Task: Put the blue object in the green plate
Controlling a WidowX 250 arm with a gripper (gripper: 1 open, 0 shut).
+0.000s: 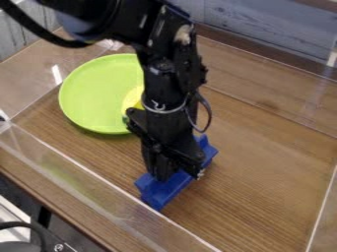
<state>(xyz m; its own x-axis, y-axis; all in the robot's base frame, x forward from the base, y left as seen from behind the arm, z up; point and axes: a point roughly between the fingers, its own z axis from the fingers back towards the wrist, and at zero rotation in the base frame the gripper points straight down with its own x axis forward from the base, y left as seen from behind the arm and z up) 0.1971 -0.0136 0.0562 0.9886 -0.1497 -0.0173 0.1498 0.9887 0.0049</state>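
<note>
A single camera view is given, with no second one to share any part of the scene. The surface (250, 192) is looked down on obliquely from above — its edge is seen running slantwise across the lower left. The robot arm (165, 89) is taken in fairly closely, its upper part cut off by the frame's top.
</note>
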